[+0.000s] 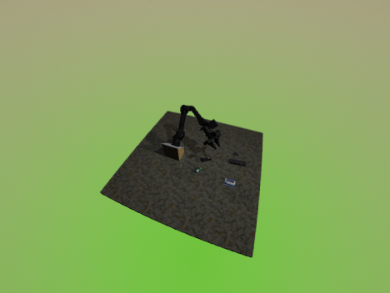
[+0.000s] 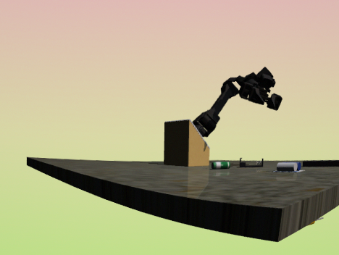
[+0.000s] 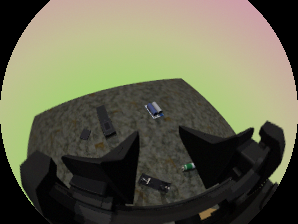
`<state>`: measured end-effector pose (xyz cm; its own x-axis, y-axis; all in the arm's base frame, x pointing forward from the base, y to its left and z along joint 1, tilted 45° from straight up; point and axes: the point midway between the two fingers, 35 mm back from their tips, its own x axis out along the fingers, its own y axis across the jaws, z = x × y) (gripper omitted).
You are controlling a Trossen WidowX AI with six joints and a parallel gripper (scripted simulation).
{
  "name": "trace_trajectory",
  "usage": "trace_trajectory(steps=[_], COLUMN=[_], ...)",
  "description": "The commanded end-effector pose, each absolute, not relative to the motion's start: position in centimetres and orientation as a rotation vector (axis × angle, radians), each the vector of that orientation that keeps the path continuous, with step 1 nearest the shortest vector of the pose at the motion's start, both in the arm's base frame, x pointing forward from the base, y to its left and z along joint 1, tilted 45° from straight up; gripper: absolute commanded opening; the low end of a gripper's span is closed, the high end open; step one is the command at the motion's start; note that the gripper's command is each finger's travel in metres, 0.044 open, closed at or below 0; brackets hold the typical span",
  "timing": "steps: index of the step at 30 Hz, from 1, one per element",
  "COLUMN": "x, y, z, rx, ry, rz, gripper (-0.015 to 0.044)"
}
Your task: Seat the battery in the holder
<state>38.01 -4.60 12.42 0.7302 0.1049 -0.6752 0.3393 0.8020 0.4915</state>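
The green battery [image 1: 198, 170] [image 2: 221, 165] [image 3: 188, 167] with a white band lies on its side on the table, beside and apart from the holder. The small black holder [image 1: 206, 159] [image 2: 251, 166] [image 3: 155, 183] lies on the table with bright metal parts at its ends. It is empty. Which end has the spring is too small to tell. My gripper [image 1: 214, 144] [image 2: 271, 103] [image 3: 159, 131] is partly open and empty, high above the table. In the wrist view the right finger is close to the battery's image, but the gripper is well above it.
A blue and white pair of cylinders [image 1: 229, 182] [image 2: 287, 166] [image 3: 154, 109] lies on a flat card. A long black remote [image 1: 237, 162] [image 3: 105, 120] and a small dark piece [image 1: 235, 154] [image 3: 85, 134] lie farther out. A wedge-shaped block [image 1: 172, 151] [image 2: 198, 148] stands at the arm's base.
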Motion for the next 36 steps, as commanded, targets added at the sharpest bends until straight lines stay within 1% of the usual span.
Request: trace_trajectory(steps=[1,10,17,36], x=[37.3,32.9,29.0,29.0], y=[-5.7,-6.2,-5.4,-4.7], z=[6.0,-4.3,-9.4,-10.3], rx=[0.936,1.566,1.983,1.993], ry=[0.994,1.439,1.689,1.694], rz=[-0.278,-0.727,-1.18,-1.194], gripper=[0.0245,0.0245,0.0245,0.0245])
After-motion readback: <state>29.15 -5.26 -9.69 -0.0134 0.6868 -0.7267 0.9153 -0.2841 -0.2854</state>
